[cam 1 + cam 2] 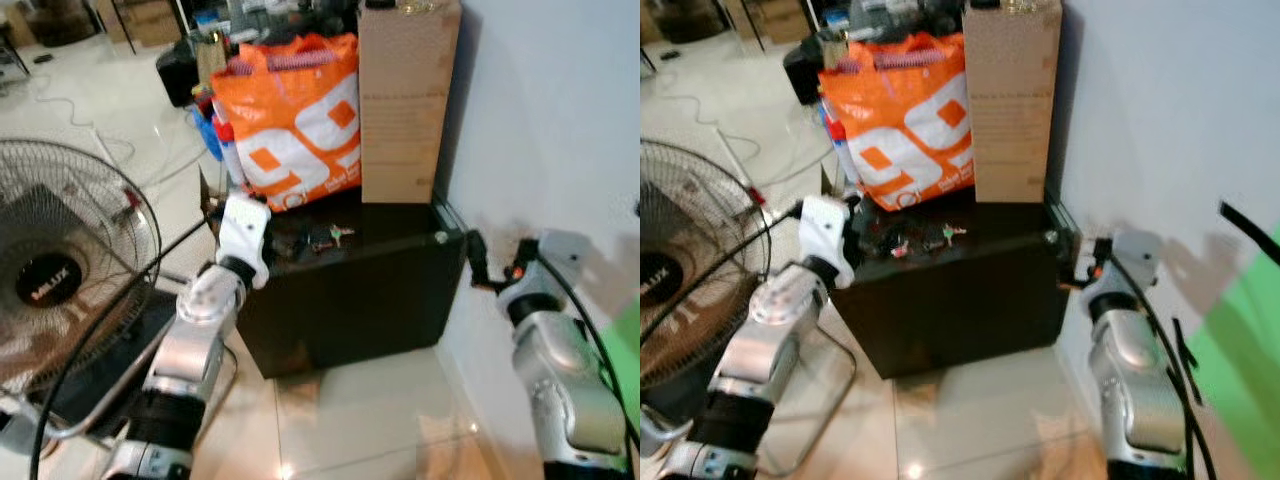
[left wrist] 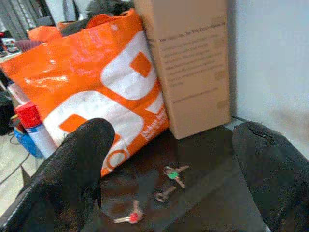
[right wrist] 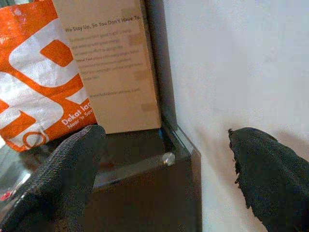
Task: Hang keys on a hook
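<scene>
A pale tiled floor (image 1: 360, 420) runs under everything, with one standing fan (image 1: 60, 270) at the far left and a white wall (image 1: 560, 120) on the right. Between them stands a low black cabinet (image 1: 350, 290) with a glossy top. The left gripper (image 2: 169, 193) hovers at the cabinet's left edge, its fingers (image 2: 72, 169) spread wide apart. On the top sit one orange shopping bag (image 1: 295, 120) and, touching its right side, one tall cardboard box (image 1: 405, 100). In front of the bag lie three small sets of keys (image 2: 166, 186), loose on the dark surface. The right gripper (image 3: 164, 159) waits by the cabinet's right corner near the wall, fingers parted and holding nothing
</scene>
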Tool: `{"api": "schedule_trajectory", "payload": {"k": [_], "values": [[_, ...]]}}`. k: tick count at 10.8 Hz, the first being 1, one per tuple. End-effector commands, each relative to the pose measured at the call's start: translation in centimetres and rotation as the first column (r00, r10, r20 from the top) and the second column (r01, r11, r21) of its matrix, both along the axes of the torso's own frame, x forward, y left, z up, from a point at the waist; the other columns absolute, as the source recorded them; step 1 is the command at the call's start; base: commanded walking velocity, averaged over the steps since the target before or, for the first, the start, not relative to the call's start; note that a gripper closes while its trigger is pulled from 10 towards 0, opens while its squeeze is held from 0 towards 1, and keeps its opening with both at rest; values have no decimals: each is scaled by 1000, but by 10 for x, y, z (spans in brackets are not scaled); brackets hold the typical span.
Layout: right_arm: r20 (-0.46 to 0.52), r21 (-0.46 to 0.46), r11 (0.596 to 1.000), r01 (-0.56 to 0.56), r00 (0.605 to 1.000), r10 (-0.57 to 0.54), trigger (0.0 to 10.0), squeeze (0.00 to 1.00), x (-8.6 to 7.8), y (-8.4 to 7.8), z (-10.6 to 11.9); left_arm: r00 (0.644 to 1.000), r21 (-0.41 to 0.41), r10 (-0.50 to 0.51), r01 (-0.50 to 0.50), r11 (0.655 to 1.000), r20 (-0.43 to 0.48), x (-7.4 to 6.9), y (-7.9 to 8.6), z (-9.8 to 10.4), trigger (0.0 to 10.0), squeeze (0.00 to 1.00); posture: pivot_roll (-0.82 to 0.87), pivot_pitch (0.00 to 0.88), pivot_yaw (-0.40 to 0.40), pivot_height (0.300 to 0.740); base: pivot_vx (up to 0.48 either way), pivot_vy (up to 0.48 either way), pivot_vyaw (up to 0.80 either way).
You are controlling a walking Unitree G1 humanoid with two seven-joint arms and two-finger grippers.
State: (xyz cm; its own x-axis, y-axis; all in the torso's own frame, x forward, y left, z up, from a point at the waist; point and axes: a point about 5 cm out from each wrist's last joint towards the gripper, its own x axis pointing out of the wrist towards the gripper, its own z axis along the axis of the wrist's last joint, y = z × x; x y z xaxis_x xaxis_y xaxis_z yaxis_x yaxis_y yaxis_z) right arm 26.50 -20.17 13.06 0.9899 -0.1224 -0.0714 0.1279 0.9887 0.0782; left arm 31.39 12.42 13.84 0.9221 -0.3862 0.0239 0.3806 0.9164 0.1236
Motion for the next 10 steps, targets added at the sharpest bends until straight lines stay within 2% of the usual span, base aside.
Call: {"api": "schedule_trajectory", "payload": {"k": [1, 10], "values": [[10, 5, 999, -31, 999, 31, 10000, 1000, 2, 10, 2, 999, 15, 42, -42, 999, 5, 1, 12, 1, 10000, 0, -220, 0, 100, 740, 319, 0, 0], [8, 11, 1000, -18, 1000, 18, 10000, 1000, 2, 11, 1, 999, 25, 37, -37, 999, 4, 2, 13, 2, 10000, 0, -222, 0, 112, 740, 322, 0, 0]]}}
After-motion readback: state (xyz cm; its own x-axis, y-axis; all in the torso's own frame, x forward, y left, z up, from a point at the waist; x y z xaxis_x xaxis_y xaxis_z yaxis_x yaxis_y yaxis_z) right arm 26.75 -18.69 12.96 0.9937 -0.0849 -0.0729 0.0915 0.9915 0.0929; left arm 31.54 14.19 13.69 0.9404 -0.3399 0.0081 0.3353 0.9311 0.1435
